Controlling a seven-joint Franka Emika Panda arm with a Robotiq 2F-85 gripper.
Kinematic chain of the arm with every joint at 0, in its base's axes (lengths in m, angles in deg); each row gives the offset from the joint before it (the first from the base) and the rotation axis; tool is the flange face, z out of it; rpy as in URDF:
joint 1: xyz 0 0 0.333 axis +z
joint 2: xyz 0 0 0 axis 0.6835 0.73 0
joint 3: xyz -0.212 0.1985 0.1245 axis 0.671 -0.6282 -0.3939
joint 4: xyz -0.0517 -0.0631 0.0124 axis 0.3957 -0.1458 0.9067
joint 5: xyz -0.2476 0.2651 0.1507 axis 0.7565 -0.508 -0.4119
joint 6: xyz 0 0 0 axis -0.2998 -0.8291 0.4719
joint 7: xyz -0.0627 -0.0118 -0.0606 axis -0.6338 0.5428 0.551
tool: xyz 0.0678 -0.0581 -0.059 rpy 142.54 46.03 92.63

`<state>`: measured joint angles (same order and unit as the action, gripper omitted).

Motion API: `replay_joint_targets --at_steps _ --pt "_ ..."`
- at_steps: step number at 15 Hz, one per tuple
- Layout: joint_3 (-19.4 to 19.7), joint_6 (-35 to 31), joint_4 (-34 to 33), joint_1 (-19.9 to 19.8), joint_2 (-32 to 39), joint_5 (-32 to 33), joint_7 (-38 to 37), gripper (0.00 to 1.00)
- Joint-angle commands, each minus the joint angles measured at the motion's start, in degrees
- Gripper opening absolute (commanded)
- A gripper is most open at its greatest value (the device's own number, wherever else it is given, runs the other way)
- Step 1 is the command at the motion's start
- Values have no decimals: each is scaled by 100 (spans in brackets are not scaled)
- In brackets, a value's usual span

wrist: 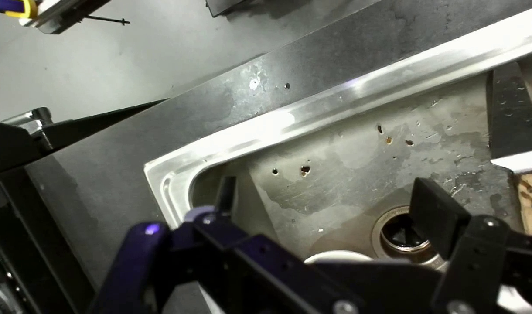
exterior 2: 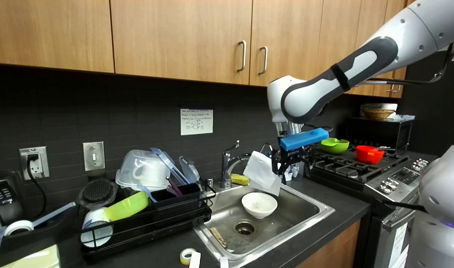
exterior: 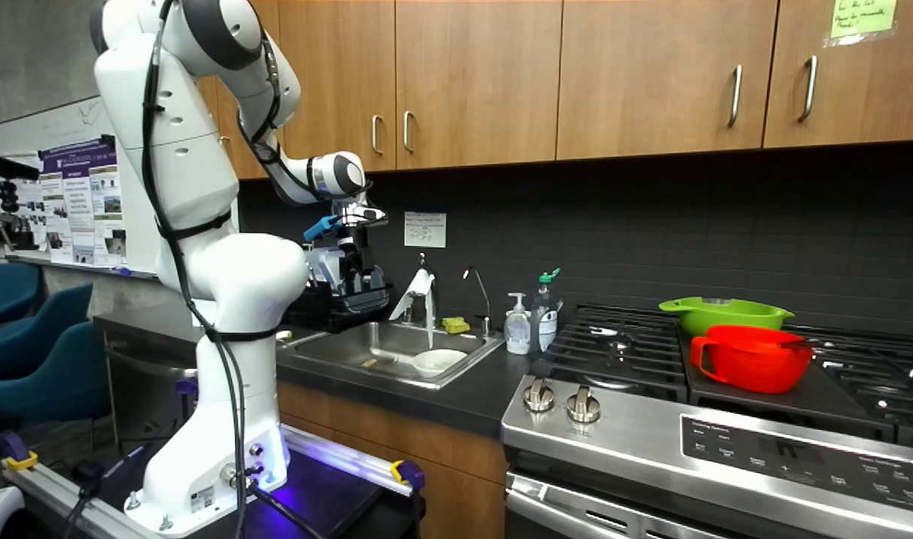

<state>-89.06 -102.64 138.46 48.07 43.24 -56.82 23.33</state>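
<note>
One handwritten sheet (exterior 2: pixel 197 121), mostly illegible, beyond spread end effector (wrist: pixel 331 201) above sink (wrist: pixel 266 127).

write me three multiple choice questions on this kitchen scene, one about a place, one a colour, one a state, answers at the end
1. Where is the yellow sponge?
A) on the stove
B) next to the tap
C) on the floor

2. What colour is the bowl in the sink?
A) green
B) red
C) white

3. How does the gripper stand?
A) open
B) shut on the sponge
C) shut with nothing in it

Answers:
1. B, since the sponge shows beside the tap in both exterior views.
2. C, since the bowl in the sink looks white in both exterior views.
3. A, since in the wrist view its fingers stand wide apart, with nothing gripped between them.
</note>
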Motion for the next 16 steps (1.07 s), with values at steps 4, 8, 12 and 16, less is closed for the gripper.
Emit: replay_joint_targets --at_steps 4,8,12,16 --pt "-24 -610 328 -91 -96 -182 386 100" --pt "-130 -492 241 -156 -3 -65 257 100" --pt "-142 -492 241 -163 0 -63 255 100" --pt "-142 -492 241 -163 0 -62 255 100"
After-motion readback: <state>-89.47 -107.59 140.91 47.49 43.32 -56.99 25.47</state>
